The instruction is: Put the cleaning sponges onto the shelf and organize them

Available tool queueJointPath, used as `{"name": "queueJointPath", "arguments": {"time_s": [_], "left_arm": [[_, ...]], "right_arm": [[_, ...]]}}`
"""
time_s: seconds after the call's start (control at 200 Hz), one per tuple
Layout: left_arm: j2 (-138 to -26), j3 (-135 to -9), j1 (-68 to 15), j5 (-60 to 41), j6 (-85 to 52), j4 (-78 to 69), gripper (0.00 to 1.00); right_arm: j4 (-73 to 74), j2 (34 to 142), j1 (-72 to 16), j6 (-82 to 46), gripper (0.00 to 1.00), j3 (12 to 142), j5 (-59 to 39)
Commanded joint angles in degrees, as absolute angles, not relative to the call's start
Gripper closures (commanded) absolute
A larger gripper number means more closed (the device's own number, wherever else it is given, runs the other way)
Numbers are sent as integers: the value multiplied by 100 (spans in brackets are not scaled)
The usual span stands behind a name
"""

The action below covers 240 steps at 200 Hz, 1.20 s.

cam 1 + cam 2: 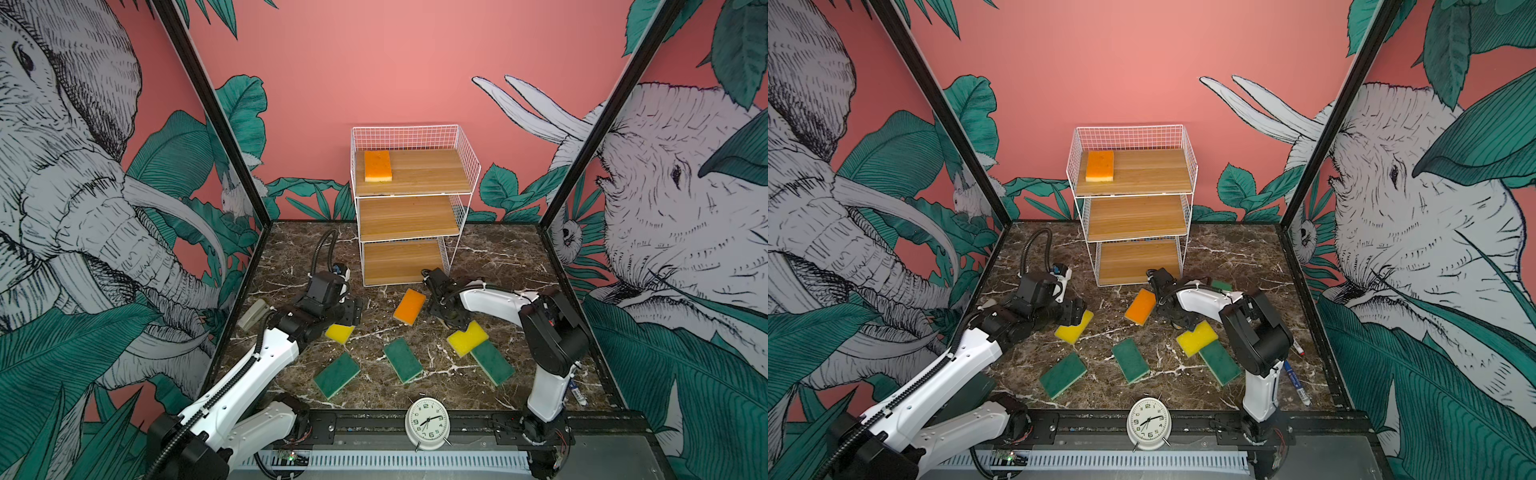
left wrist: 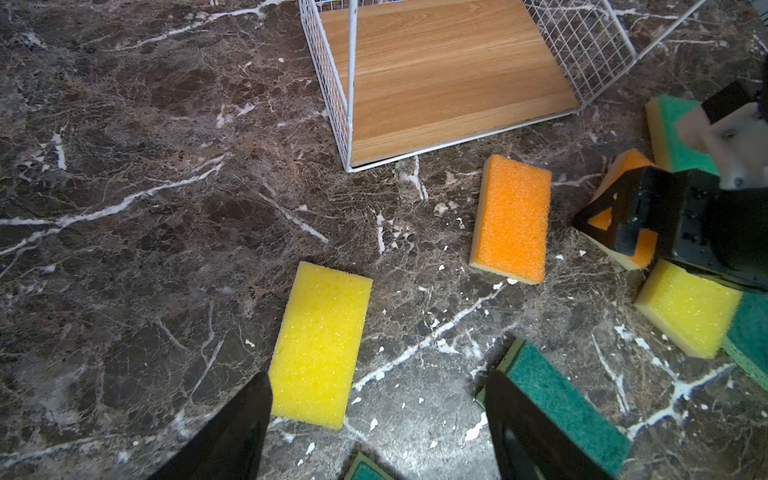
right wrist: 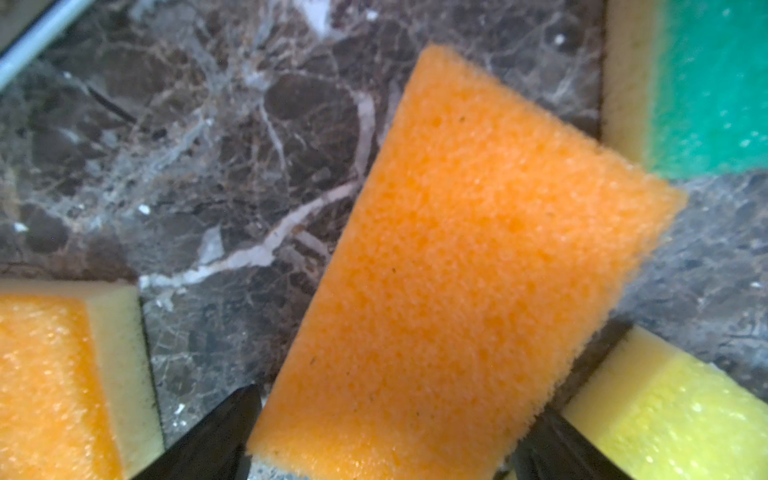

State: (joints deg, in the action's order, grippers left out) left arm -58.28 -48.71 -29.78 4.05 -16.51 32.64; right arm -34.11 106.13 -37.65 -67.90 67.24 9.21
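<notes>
Leftmost, my left gripper hangs released and empty over a yellow sponge toward the tabletop's left edge; nearer the front edge lie a green sponge and a middle green sponge; the alarm clock stands at the front edge, out of the way. At the middle of the back edge stands the shelf, one shelved orange sponge in the top board's back left corner, the lower boards bare. Before it lies a loose orange sponge; just right, my right gripper is low, jaws spread astride a third orange sponge, not visibly squeezing; I judge this the pick step, so next I close, lift, and carry it beside the shelved one. The shelf's wire side and a fourth green sponge crowd that lift; further right a second yellow sponge overlaps another green sponge.
</notes>
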Motion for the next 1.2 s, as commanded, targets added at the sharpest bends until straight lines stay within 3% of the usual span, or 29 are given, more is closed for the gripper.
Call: {"name": "queueJointPath", "arguments": {"time_s": [0.0, 0.26, 0.865, 1.195], "left_arm": [[-5903, -4931, -2931, 336, -1565, 3213, 18], [-6084, -4894, -2901, 195, -1461, 3094, 18], [-5945, -4924, -2865, 20, -1403, 3095, 18], [-5925, -4957, -2865, 9, -1520, 3163, 19]], "right_arm": [[-3525, 10533, -3748, -7151, 6, 6865, 1002], [-3421, 10746, -3752, -7300, 7, 6977, 807], [-3618, 10402, -3797, -7217, 19, 6488, 1231], [-3634, 10211, -3789, -7441, 12, 6565, 1208]]}}
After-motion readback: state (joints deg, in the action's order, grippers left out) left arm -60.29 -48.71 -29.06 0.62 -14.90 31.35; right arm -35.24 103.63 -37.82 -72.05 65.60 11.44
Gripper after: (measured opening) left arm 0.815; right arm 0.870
